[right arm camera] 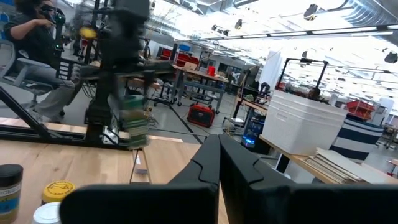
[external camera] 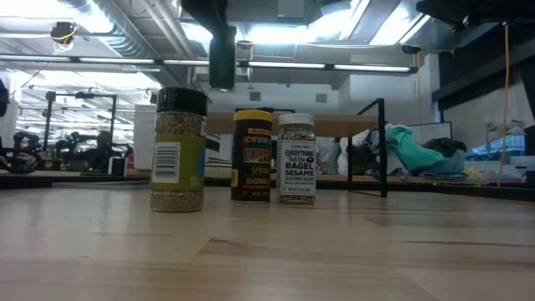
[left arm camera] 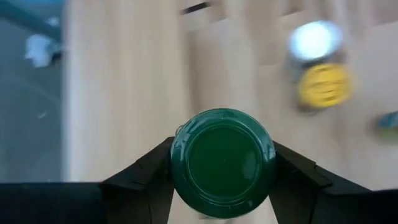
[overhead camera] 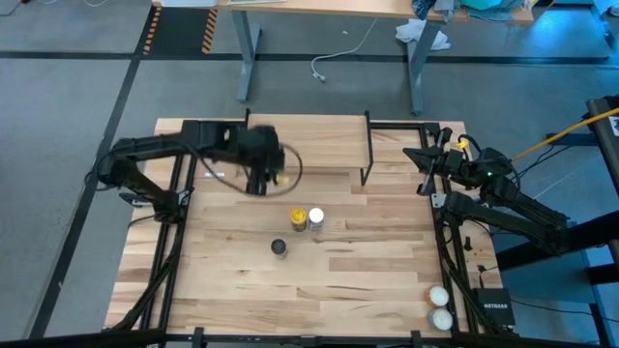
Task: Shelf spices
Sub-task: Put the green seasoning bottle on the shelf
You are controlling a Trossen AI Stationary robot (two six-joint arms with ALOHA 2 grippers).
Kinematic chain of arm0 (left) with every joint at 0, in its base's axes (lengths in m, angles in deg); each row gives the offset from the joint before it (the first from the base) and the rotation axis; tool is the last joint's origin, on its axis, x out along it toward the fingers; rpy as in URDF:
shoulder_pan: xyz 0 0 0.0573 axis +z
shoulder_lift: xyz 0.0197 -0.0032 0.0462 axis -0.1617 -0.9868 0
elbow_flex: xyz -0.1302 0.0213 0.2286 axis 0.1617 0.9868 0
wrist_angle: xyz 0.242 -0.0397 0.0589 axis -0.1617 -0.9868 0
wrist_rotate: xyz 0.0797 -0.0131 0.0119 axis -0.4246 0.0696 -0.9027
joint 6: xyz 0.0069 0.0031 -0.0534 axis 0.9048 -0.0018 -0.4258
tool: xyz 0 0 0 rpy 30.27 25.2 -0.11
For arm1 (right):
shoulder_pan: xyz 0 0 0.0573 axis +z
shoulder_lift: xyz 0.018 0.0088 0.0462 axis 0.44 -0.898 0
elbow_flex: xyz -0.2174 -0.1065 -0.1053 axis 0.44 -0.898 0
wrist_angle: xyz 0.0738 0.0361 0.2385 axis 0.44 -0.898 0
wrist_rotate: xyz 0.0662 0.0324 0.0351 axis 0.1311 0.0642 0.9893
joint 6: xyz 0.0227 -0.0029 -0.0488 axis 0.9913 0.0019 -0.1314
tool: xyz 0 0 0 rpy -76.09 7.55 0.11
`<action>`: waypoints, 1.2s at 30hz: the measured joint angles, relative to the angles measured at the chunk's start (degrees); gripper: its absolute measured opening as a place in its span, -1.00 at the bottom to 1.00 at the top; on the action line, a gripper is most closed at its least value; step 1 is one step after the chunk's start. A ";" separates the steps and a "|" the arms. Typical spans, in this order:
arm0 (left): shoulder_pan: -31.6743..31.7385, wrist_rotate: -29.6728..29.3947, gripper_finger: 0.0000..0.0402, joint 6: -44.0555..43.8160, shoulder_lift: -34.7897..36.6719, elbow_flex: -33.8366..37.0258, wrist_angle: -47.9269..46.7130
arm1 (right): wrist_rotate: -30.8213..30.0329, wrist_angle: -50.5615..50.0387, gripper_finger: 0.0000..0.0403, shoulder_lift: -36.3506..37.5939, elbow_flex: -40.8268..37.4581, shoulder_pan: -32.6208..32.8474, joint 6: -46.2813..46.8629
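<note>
Left claw (overhead camera: 259, 174) grasps the green-lidded jar (left arm camera: 222, 160) upright above the tabletop (overhead camera: 368, 280); the shelf (overhead camera: 308, 144) lies at its 1 o'clock, while the right claw (overhead camera: 427, 162) waits clenched.

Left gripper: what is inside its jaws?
The left gripper holds the green-lidded jar, one finger on each side. Only the lid's top shows; the jar's body and label are hidden beneath it.

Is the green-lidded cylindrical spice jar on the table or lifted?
Lifted. The left gripper grips the green-lidded spice jar, its fingers on both sides; the tabletop lies blurred beyond it.
</note>
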 joint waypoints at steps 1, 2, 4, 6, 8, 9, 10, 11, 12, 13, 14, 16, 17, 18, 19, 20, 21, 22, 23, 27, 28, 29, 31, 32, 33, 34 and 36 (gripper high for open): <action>1.67 -0.24 -0.04 0.99 0.00 -0.42 0.02 | 0.02 0.01 -0.97 -0.02 0.00 -0.01 -0.01; 3.50 -0.34 -0.04 2.00 0.00 -0.77 0.08 | 0.02 0.04 -0.97 -0.02 0.00 0.01 0.00; 7.17 -0.19 -0.04 4.31 0.00 -0.99 0.11 | 0.02 0.32 -0.97 -0.01 0.00 0.00 0.00; 11.10 0.91 -0.04 6.23 0.00 -0.99 0.32 | 0.33 0.67 -0.97 -0.02 0.00 -0.01 -0.02; 15.06 3.09 -0.04 7.63 -0.04 -1.01 1.15 | 0.69 0.82 -0.97 -0.02 0.00 0.01 -0.01; 16.98 4.42 -0.04 8.33 -0.07 -1.01 1.51 | 1.03 0.92 -0.97 -0.02 0.00 -0.01 0.00; 18.99 5.72 -0.04 8.82 -0.07 -0.99 1.78 | 1.37 0.92 -0.97 0.00 0.00 0.00 0.00; 20.81 7.10 -0.04 9.26 -0.07 -1.00 2.26 | 1.59 0.99 -0.97 -0.01 0.00 0.01 0.00; 22.53 8.55 -0.04 10.02 -0.07 -1.01 2.98 | 1.82 1.17 -0.97 -0.02 0.00 -0.01 0.00; 24.17 9.96 -0.04 10.54 -0.07 -1.01 3.48 | 1.93 1.38 -0.97 0.00 0.00 0.01 0.00; 25.55 11.31 -0.04 11.13 -0.17 -1.01 3.77 | 1.95 1.58 -0.97 -0.02 0.00 -0.01 0.00; 27.87 14.44 -0.04 12.42 -0.45 -1.01 4.73 | 1.97 1.70 -0.97 -0.01 0.00 0.01 0.00; 29.08 16.27 -0.04 13.30 -0.53 -1.01 5.05 | 1.98 1.69 -0.97 -0.02 0.00 0.01 0.00; 30.02 18.34 -0.04 13.93 -0.63 -1.01 5.19 | 1.99 1.70 -0.97 -0.01 0.00 0.01 0.00; 30.80 20.45 -0.04 14.82 -0.74 -1.01 5.24 | 1.97 1.73 -0.97 -0.02 0.00 0.00 0.00; 31.72 22.47 -0.04 15.41 -0.75 -1.01 5.24 | 1.98 1.78 -0.97 -0.02 0.00 -0.01 0.00; 32.58 24.01 -0.04 16.14 -0.80 -1.01 5.15 | 1.99 1.91 -0.97 -0.02 0.00 0.01 -0.01; 33.23 24.82 -0.04 16.34 -0.98 -1.01 5.15 | 1.99 2.07 -0.97 -0.02 0.00 0.01 -0.02; 33.71 25.12 -0.04 16.43 -1.31 -1.03 5.18 | 1.99 2.34 -0.97 -0.02 0.00 0.01 -0.02; 36.21 28.05 -0.04 16.79 -2.90 -1.03 3.54 | 1.99 2.58 -0.97 -0.02 0.00 0.01 -0.02; 36.71 28.32 -0.04 17.11 -3.46 -1.03 3.41 | 1.99 2.58 -0.97 -0.02 0.00 0.01 -0.02; 37.08 28.42 -0.04 17.34 -3.96 -1.03 3.42 | 1.99 2.58 -0.97 -0.02 0.00 -0.01 -0.02; 37.89 28.65 -0.04 17.62 -5.17 -1.03 3.47 | 1.99 2.58 -0.97 0.00 0.00 0.01 -0.02; 38.14 28.80 -0.04 17.79 -5.74 -1.03 3.53 | 2.03 2.58 -0.97 0.00 0.00 -0.01 -0.02; 38.30 29.12 -0.04 17.88 -6.33 -1.03 3.64 | 2.38 2.56 -0.97 -0.02 0.00 -0.01 -0.02; 38.55 29.39 -0.04 18.01 -6.77 -1.08 3.69 | 2.81 2.57 -0.97 -0.02 0.00 0.00 -0.02; 38.79 29.89 -0.04 18.40 -7.73 -1.62 3.78 | 3.10 2.58 -0.97 -0.01 0.00 -0.01 -0.02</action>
